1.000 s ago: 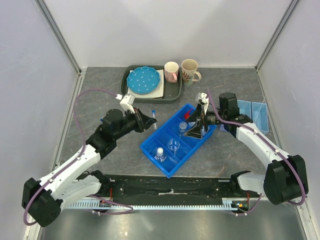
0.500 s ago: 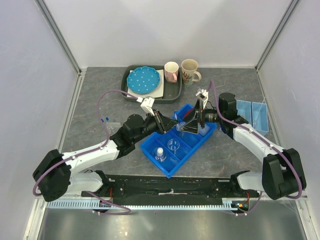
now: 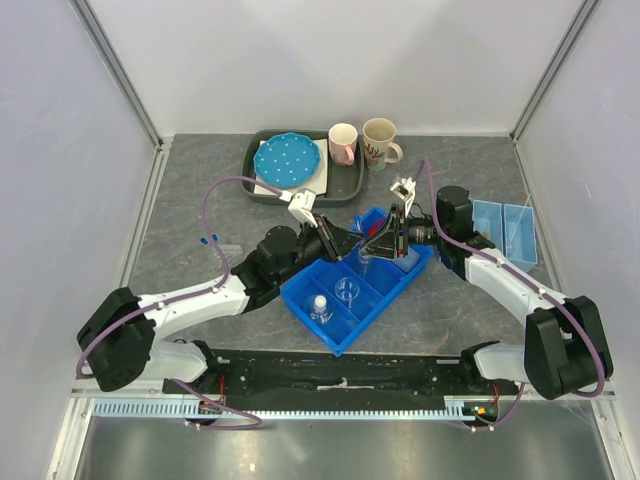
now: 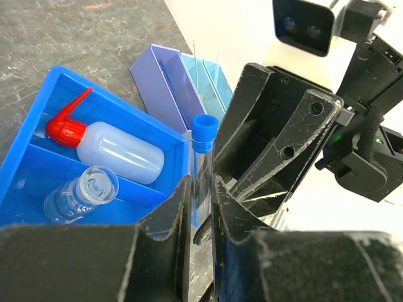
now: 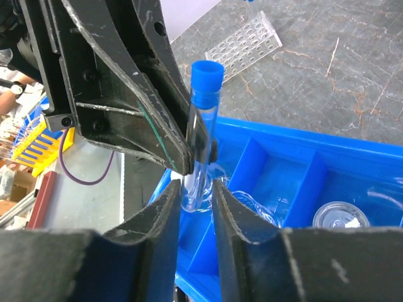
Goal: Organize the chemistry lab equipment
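Observation:
A clear test tube with a blue cap [image 4: 203,151] hangs over the blue divided bin [image 3: 330,338]. My left gripper [image 4: 200,189] is shut on its middle. My right gripper [image 5: 196,189] faces it from the other side. Its jaws stand narrow around the tube's [image 5: 203,126] rounded lower end, with a slim gap showing on each side. In the top view both grippers, left [image 3: 345,243] and right [image 3: 376,250], meet above the bin's far half. The white squeeze bottle with red nozzle [image 4: 119,146] and a glass vial [image 4: 82,192] lie in the bin, along with a beaker [image 3: 347,290] and a small bottle [image 3: 320,305].
A clear tube rack [image 5: 247,39] lies on the table left of the bin. Pale blue open boxes [image 3: 505,225] sit at the right. At the back a dark tray [image 3: 355,185] carries the dotted plate [image 3: 288,160], with two mugs [image 3: 343,143] [image 3: 380,140] beside it.
My left arm has swung right, carrying the tube over the bin to the right gripper. The right jaws have narrowed from wide open to close around the tube's lower end.

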